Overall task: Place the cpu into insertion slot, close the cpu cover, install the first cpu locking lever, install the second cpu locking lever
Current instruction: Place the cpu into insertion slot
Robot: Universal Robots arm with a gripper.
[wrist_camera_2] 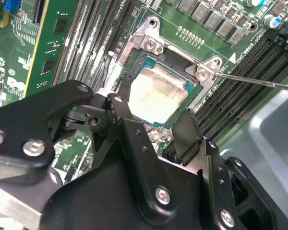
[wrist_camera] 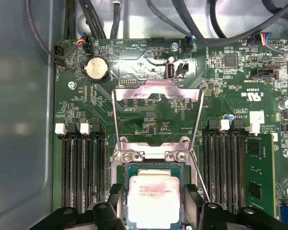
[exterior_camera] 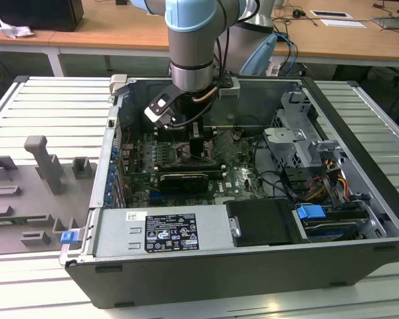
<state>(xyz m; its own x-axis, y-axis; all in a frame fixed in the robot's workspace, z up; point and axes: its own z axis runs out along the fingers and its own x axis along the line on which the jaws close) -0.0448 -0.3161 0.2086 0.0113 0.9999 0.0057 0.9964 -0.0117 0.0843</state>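
The cpu (wrist_camera: 153, 199) (wrist_camera_2: 158, 96), a silvery-tan square chip, lies level in the insertion slot (wrist_camera: 153, 154) (wrist_camera_2: 145, 58) on the green board. My gripper (wrist_camera: 153, 203) (wrist_camera_2: 151, 117) straddles it, and its black fingers (wrist_camera: 116, 197) (wrist_camera_2: 122, 115) stand open on two opposite sides of the chip. The cpu cover (wrist_camera: 156, 92), a thin silver frame, stands swung up and open behind the socket. A thin wire locking lever (wrist_camera: 200, 179) (wrist_camera_2: 259, 82) sticks out beside the socket, unlatched. In the exterior view the gripper (exterior_camera: 198, 149) reaches down into the open computer case.
Long black memory slots (wrist_camera: 81, 172) (wrist_camera: 225, 167) flank the socket, with a green card (wrist_camera: 259, 172) (wrist_camera_2: 48, 43) beyond one bank. Cables (wrist_camera: 101, 19) hang near the case wall (wrist_camera: 19, 120). A power supply (exterior_camera: 159, 229), drive cage (exterior_camera: 299, 133) and grey fixture tray (exterior_camera: 40, 173) surround the board.
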